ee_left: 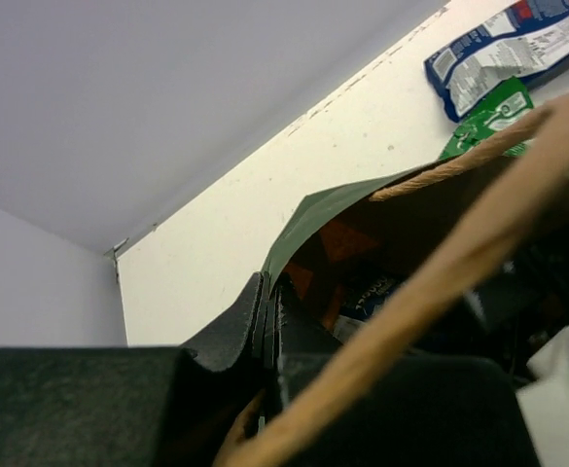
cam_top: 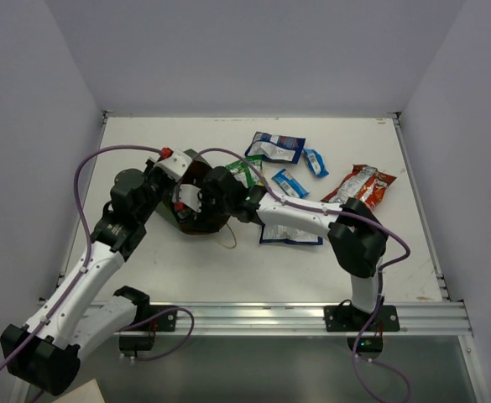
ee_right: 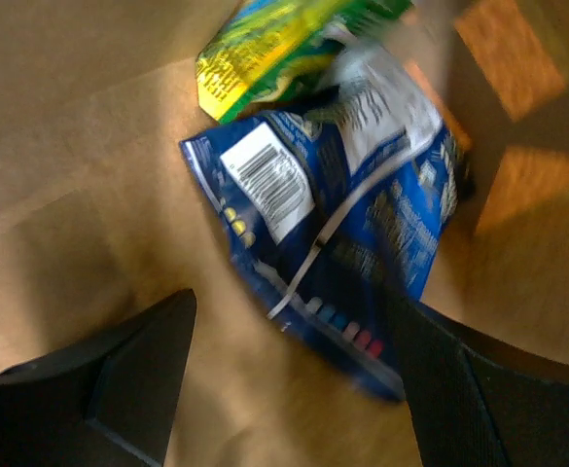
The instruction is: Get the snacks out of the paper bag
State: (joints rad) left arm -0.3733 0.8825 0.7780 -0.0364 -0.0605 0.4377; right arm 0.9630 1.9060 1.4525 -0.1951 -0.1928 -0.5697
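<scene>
The dark green paper bag [cam_top: 196,206] stands upright, mouth up. My left gripper [cam_top: 178,186] is shut on the bag's green wall edge [ee_left: 308,219], jaws pressed together [ee_left: 269,297]; a tan handle [ee_left: 479,233] crosses that view. My right gripper [cam_top: 216,197] is inside the bag, open [ee_right: 294,379]. A blue-and-white packet [ee_right: 342,224] lies between its fingers on the brown floor, with a green packet [ee_right: 284,39] beyond. Several packets lie outside on the table: green [cam_top: 245,172], blue-and-white [cam_top: 276,147], small blue bar [cam_top: 315,161], red-orange chip bag [cam_top: 363,186].
Another small blue packet [cam_top: 289,182] lies mid-table, and a blue-and-white packet [cam_top: 291,235] lies under my right forearm. White walls close the table [cam_top: 186,277] on three sides. The left wrist view shows the blue-and-white [ee_left: 517,44] and green [ee_left: 488,112] packets.
</scene>
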